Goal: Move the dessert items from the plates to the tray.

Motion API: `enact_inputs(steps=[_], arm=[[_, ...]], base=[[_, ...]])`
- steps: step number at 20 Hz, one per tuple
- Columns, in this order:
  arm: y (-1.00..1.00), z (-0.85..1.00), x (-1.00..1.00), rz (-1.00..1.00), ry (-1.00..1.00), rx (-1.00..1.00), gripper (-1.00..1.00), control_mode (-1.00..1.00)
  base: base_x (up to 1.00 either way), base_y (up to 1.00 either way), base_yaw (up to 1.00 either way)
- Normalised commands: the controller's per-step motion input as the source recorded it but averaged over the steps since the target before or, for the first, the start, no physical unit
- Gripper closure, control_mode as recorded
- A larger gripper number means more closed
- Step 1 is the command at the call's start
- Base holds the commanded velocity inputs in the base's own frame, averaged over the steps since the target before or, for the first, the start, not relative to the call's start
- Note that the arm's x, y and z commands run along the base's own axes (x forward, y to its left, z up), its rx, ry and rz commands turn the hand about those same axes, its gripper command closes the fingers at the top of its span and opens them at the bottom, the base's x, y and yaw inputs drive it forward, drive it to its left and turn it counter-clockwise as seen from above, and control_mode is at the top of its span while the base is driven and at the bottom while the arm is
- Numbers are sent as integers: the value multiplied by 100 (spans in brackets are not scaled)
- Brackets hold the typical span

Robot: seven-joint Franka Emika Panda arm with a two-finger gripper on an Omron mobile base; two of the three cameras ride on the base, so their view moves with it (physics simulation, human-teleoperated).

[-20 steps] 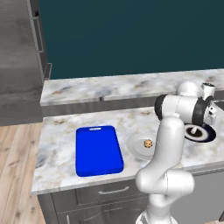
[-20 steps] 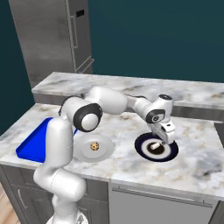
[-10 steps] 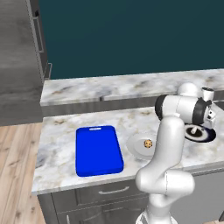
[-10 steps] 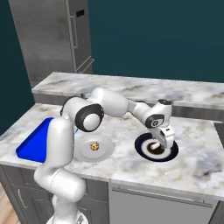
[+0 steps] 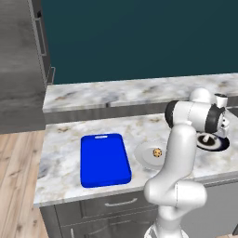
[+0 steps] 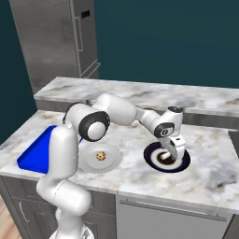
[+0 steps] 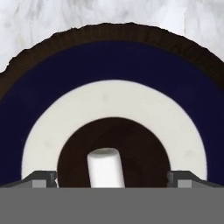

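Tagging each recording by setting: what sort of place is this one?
A rendered kitchen, most likely. A marble-look counter runs over grey drawer fronts, a tall steel fridge stands at the back, and tableware sits out: a blue tray, a pale plate with a cookie, and a navy plate.

2 plates: 1 pale (image 6: 100, 158), 1 navy (image 6: 166, 158). 2 desserts: 1 cookie (image 6: 100, 156), 1 white cylinder (image 7: 104, 168). 1 blue tray (image 5: 104, 159). 1 robot arm (image 6: 121, 111).

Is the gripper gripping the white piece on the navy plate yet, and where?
Nothing is held. The gripper is open, a fingertip on each side of the white cylinder on the navy plate.
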Motion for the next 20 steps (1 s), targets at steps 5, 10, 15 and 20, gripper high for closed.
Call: enact_inputs(steps=[5,10,15,20], arm=[[6,-9,-3,0,0,-1,-100,-100],[7,-13,-13,0,0,-3,-100,-100],[2,-13,-3,0,0,-2,-100,-100],[0,-7,0,0,0,0,-100,-100]], base=[[0,0,0],[0,0,0],[0,0,0],[0,0,0]])
